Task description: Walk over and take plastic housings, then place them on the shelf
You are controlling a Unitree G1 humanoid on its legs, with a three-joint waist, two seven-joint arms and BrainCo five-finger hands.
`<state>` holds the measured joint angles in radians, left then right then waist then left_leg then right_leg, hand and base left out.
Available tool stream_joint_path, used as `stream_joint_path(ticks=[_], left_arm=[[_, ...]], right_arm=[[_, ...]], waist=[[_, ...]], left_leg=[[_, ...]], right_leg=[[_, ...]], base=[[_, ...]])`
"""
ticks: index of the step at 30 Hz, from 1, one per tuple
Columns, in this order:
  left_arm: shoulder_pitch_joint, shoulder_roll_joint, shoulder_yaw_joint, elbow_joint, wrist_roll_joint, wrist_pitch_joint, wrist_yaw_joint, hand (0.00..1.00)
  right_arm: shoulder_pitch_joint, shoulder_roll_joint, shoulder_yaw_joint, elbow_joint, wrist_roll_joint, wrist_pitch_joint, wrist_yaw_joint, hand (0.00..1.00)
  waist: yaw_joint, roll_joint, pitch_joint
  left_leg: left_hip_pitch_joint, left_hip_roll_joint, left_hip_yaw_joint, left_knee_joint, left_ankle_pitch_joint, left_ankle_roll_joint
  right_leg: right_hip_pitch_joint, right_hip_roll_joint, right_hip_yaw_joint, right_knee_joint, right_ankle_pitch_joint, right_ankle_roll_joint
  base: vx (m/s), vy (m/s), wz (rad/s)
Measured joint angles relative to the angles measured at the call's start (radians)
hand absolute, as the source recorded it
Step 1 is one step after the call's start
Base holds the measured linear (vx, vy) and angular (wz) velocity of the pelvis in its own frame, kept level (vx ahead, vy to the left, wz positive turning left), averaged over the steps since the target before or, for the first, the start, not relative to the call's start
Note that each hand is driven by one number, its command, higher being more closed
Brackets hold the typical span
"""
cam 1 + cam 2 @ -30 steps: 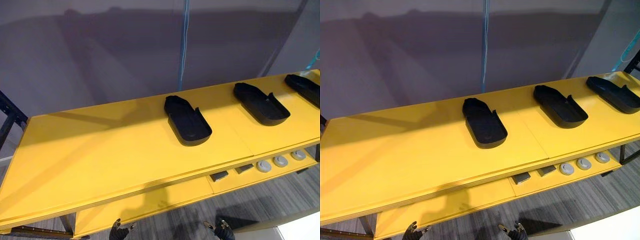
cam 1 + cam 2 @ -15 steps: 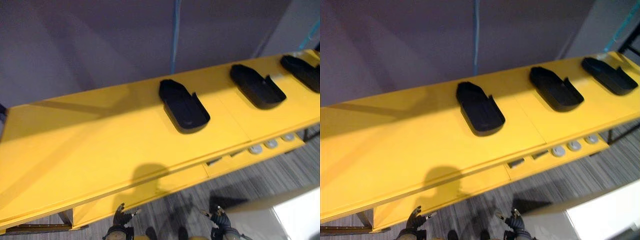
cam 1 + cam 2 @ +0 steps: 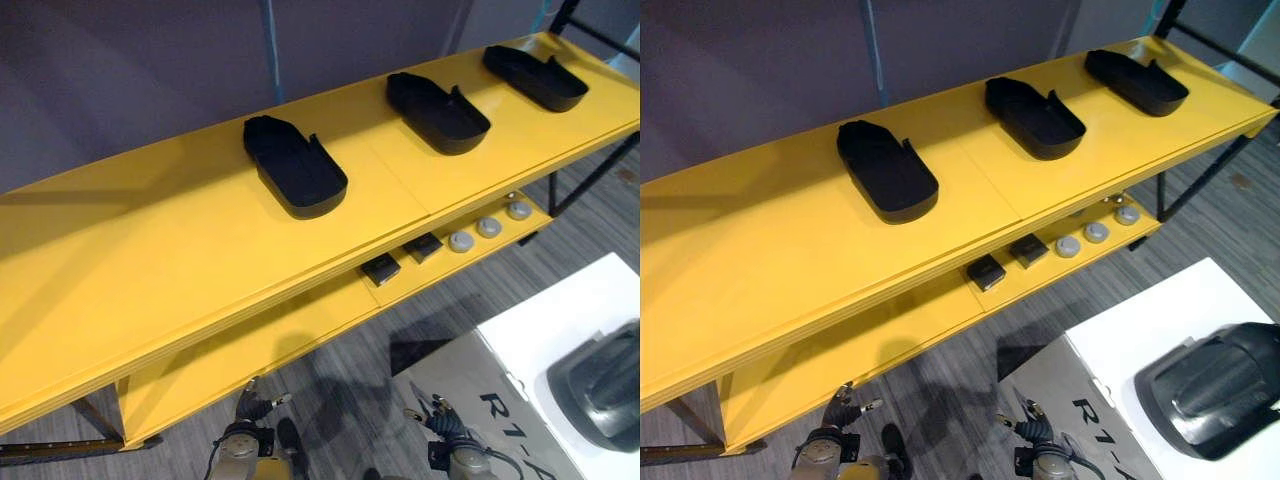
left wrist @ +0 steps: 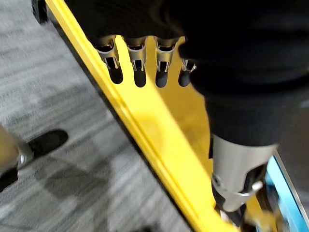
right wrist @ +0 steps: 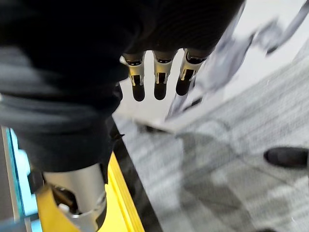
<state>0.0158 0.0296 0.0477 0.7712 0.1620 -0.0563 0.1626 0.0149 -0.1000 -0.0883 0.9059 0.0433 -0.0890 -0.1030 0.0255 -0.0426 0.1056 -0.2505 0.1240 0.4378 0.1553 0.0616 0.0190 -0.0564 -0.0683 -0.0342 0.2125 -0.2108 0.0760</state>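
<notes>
In the left eye view, a long yellow shelf (image 3: 150,270) runs across. 3 black housings (image 3: 295,168) lie in a row on its top board, well apart from each other. On the lower board (image 3: 250,350) sit 2 small black blocks (image 3: 380,268), and beside them are 3 grey round discs (image 3: 489,227). The left hand (image 3: 252,408) and the right hand (image 3: 440,420) hang low over the grey floor (image 3: 330,390) in front of the shelf. They touch nothing.

In the right eye view, a white box (image 3: 1160,310) stands to the right, apart from the shelf. A dark grey housing (image 3: 1215,385) lies on it.

In the left wrist view, the left hand's fingers (image 4: 140,67) hang straight and loose, and they hold nothing. Past them are the shelf's yellow edge and the floor.

In the right wrist view, the right hand's fingers (image 5: 159,79) are also straight and loose, and they hold nothing. Past them are the white box and the floor.
</notes>
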Motion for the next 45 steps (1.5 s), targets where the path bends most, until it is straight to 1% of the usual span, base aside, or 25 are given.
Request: stream_joint_path(ticks=[1, 4, 5, 6, 9, 10, 12, 13, 14, 15, 17, 18, 22, 23, 25, 26, 28, 29, 31, 32, 33, 34, 38, 41, 45], left_arm=[[-0.002, 0.002, 0.000, 0.000, 0.000, 0.000, 0.000, 0.00], [0.001, 0.002, 0.000, 0.000, 0.000, 0.000, 0.002, 0.00], [0.003, 0.001, 0.001, 0.005, 0.000, 0.000, 0.003, 0.00], [0.003, 0.004, 0.003, 0.012, 0.000, 0.001, 0.004, 0.00], [0.012, 0.010, 0.005, 0.022, 0.000, 0.001, 0.006, 0.00], [0.017, 0.013, 0.005, 0.038, 0.000, 0.003, 0.006, 0.00], [0.020, 0.022, 0.006, 0.043, 0.000, 0.005, 0.007, 0.00], [0.022, 0.027, 0.006, 0.043, 0.000, 0.006, 0.008, 0.00], [0.030, 0.033, 0.008, 0.041, 0.000, 0.007, 0.009, 0.00], [0.029, 0.036, 0.015, 0.044, -0.001, 0.009, 0.009, 0.00], [0.019, 0.026, 0.026, 0.042, -0.004, 0.011, 0.010, 0.00], [0.016, 0.029, 0.027, 0.043, -0.005, 0.012, 0.012, 0.00], [-0.001, 0.034, 0.026, 0.074, -0.019, 0.012, 0.009, 0.00], [-0.007, 0.032, 0.025, 0.080, -0.019, 0.016, 0.008, 0.00], [-0.008, 0.031, 0.025, 0.081, -0.019, 0.021, 0.007, 0.00], [-0.008, 0.023, 0.020, 0.081, -0.019, 0.021, 0.006, 0.00], [-0.010, 0.005, 0.001, 0.096, -0.019, 0.021, 0.003, 0.00], [-0.003, -0.008, 0.001, 0.097, -0.019, 0.022, 0.003, 0.00], [0.016, -0.008, -0.001, 0.097, -0.020, 0.022, 0.003, 0.00], [0.019, -0.008, -0.001, 0.097, -0.020, 0.022, 0.004, 0.00], [0.018, -0.009, -0.005, 0.097, -0.022, 0.021, 0.004, 0.00], [0.018, -0.008, -0.005, 0.097, -0.022, 0.020, 0.005, 0.00], [0.006, 0.025, -0.003, 0.116, -0.023, 0.020, 0.006, 0.00], [0.022, 0.038, 0.004, 0.118, -0.024, 0.021, 0.006, 0.00], [0.050, 0.061, 0.007, 0.118, -0.030, 0.021, 0.005, 0.00]], right_arm=[[0.000, -0.001, -0.010, 0.001, 0.000, 0.000, -0.002, 0.00], [0.003, -0.006, -0.011, 0.010, 0.000, -0.001, -0.002, 0.00], [0.002, -0.007, -0.011, 0.009, 0.000, -0.001, -0.002, 0.00], [0.005, -0.001, -0.011, 0.007, 0.000, -0.001, -0.001, 0.00], [0.021, 0.008, -0.012, 0.005, 0.000, 0.000, -0.001, 0.00], [0.022, 0.010, -0.013, 0.004, 0.000, 0.000, -0.001, 0.00], [0.017, 0.021, -0.012, 0.000, 0.000, 0.000, -0.001, 0.00], [0.017, 0.025, -0.010, -0.002, 0.000, 0.000, -0.001, 0.00], [0.017, 0.029, -0.007, -0.008, 0.000, 0.000, -0.001, 0.00], [0.014, 0.029, -0.006, -0.014, 0.000, 0.000, -0.001, 0.00], [-0.004, 0.030, -0.001, -0.019, 0.000, 0.000, -0.001, 0.00], [-0.011, 0.029, 0.009, -0.017, 0.000, 0.000, -0.001, 0.00], [0.001, 0.030, 0.012, -0.019, 0.000, 0.000, -0.001, 0.00], [0.029, 0.031, 0.012, -0.019, 0.003, -0.001, -0.001, 0.00], [0.051, 0.030, 0.012, -0.020, 0.005, -0.001, -0.004, 0.00], [0.066, 0.023, 0.009, -0.027, 0.009, -0.001, -0.008, 0.00], [0.063, 0.009, -0.002, -0.025, 0.010, -0.001, -0.017, 0.00], [0.054, 0.006, -0.035, -0.018, 0.010, -0.001, -0.021, 0.00], [0.056, 0.009, -0.056, 0.001, 0.010, -0.001, -0.023, 0.00], [0.057, 0.009, -0.060, 0.011, 0.010, -0.001, -0.023, 0.00], [0.065, 0.007, -0.071, 0.020, 0.012, -0.001, -0.030, 0.00], [0.065, 0.004, -0.078, 0.021, 0.019, -0.001, -0.031, 0.00], [0.105, 0.019, -0.116, 0.019, 0.026, -0.001, -0.032, 0.00], [0.118, 0.020, -0.178, 0.018, 0.037, -0.001, -0.034, 0.00], [0.117, 0.017, -0.315, -0.036, 0.070, -0.001, -0.037, 0.00]], waist=[[-0.008, 0.004, 0.004], [-0.010, 0.021, 0.022], [-0.011, 0.033, 0.038], [-0.018, 0.032, 0.044], [-0.021, 0.022, 0.046], [-0.034, 0.025, 0.044], [-0.038, 0.027, 0.043], [-0.037, 0.020, 0.040], [-0.036, 0.001, 0.032], [-0.041, -0.001, 0.031], [-0.061, 0.019, 0.022], [-0.060, 0.018, 0.028], [-0.073, 0.023, 0.035], [-0.073, 0.034, 0.042], [-0.073, 0.037, 0.045], [-0.074, 0.043, 0.050], [-0.071, 0.051, 0.068], [-0.068, 0.061, 0.080], [-0.067, 0.064, 0.087], [-0.068, 0.067, 0.088], [-0.069, 0.088, 0.087], [-0.067, 0.099, 0.086], [-0.071, 0.064, 0.062], [-0.071, 0.064, 0.052], [-0.068, 0.059, 0.039]], left_leg=[[0.001, 0.005, -0.007, 0.011, 0.000, -0.001], [0.006, -0.001, -0.171, 0.043, -0.009, -0.021], [0.028, -0.002, -0.222, 0.042, -0.034, -0.059], [0.046, -0.006, -0.199, 0.040, -0.055, -0.077], [0.097, -0.026, -0.148, -0.009, -0.072, -0.086], [0.129, -0.038, -0.119, -0.058, -0.072, -0.087], [0.164, -0.022, -0.039, -0.112, -0.073, -0.087], [0.190, -0.015, 0.032, -0.118, -0.073, -0.087], [0.218, -0.025, 0.090, -0.104, -0.078, -0.092], [0.221, -0.032, 0.091, -0.083, -0.093, -0.095], [0.230, -0.006, 0.104, -0.059, -0.137, -0.119], [0.239, 0.003, 0.120, -0.050, -0.137, -0.119], [0.267, 0.110, 0.167, 0.066, -0.169, -0.124], [0.264, 0.178, 0.162, 0.165, -0.197, -0.130], [0.243, 0.246, 0.150, 0.299, -0.205, -0.130], [0.205, 0.286, 0.106, 0.427, -0.188, -0.104], [0.152, 0.243, -0.047, 0.500, -0.249, -0.124], [0.134, 0.147, -0.183, 0.464, -0.299, -0.157], [0.137, 0.049, -0.296, 0.359, -0.309, -0.172], [0.137, 0.026, -0.324, 0.320, -0.308, -0.171], [0.139, -0.002, -0.370, 0.198, -0.271, -0.129], [0.141, 0.001, -0.374, 0.179, -0.215, -0.095], [0.205, -0.051, -0.339, 0.064, -0.178, -0.056], [0.252, -0.085, -0.335, -0.030, -0.142, -0.049], [0.292, -0.092, -0.333, -0.071, -0.139, -0.051]], right_leg=[[0.002, 0.003, 0.004, 0.004, 0.002, -0.003], [-0.020, 0.006, 0.066, 0.047, -0.002, -0.012], [-0.029, 0.011, 0.105, 0.066, -0.005, -0.018], [-0.035, 0.009, 0.141, 0.075, -0.007, -0.018], [-0.048, -0.003, 0.217, 0.048, -0.010, -0.015], [-0.048, -0.017, 0.227, 0.007, -0.002, -0.027], [-0.104, -0.053, 0.123, 0.065, 0.015, -0.044], [-0.152, -0.101, -0.064, 0.160, 0.017, -0.055], [-0.158, -0.156, -0.283, 0.193, 0.048, -0.094], [-0.154, -0.166, -0.303, 0.188, 0.074, -0.077], [-0.154, -0.154, -0.396, 0.165, 0.087, -0.094], [-0.153, -0.147, -0.394, 0.167, 0.085, -0.097], [-0.111, -0.032, -0.338, 0.103, 0.097, -0.103], [-0.072, 0.013, -0.333, 0.070, 0.098, -0.105], [-0.038, 0.045, -0.326, 0.051, 0.097, -0.107], [-0.012, 0.061, -0.298, 0.040, 0.090, -0.120], [0.002, 0.060, -0.236, 0.042, 0.084, -0.135], [0.007, 0.054, -0.175, 0.041, 0.085, -0.137], [0.022, 0.054, -0.111, 0.039, 0.085, -0.137], [0.026, 0.055, -0.099, 0.037, 0.085, -0.136], [0.029, 0.073, -0.068, 0.030, 0.085, -0.129], [0.028, 0.085, -0.056, 0.027, 0.083, -0.123], [0.059, 0.039, -0.033, -0.017, 0.089, -0.080], [0.086, 0.010, -0.037, -0.055, 0.090, -0.056], [0.121, 0.007, -0.039, -0.087, 0.090, -0.048]], base=[[-0.13, -0.031, -0.18], [-0.17, -0.030, -0.61], [-0.17, 0.040, -0.89], [-0.20, 0.102, -0.91], [-0.13, 0.175, -1.12], [-0.04, 0.235, -1.42], [-0.06, 0.211, -1.46], [-0.06, 0.110, -1.54], [-0.05, 0.087, -1.50], [-0.01, 0.051, -1.26], [0.05, -0.002, -1.16], [0.07, -0.075, -1.15], [0.14, -0.153, -0.84], [0.18, -0.222, -0.56], [0.18, -0.213, -0.50], [0.21, -0.157, -0.62], [0.19, -0.050, -0.92], [0.11, 0.078, -1.05], [0.11, 0.112, -1.04], [0.12, 0.157, -0.94], [0.07, 0.147, -0.71], [0.09, 0.181, -0.78], [0.09, 0.119, -0.11], [0.14, 0.085, 0.09], [0.12, 0.039, 0.02]])
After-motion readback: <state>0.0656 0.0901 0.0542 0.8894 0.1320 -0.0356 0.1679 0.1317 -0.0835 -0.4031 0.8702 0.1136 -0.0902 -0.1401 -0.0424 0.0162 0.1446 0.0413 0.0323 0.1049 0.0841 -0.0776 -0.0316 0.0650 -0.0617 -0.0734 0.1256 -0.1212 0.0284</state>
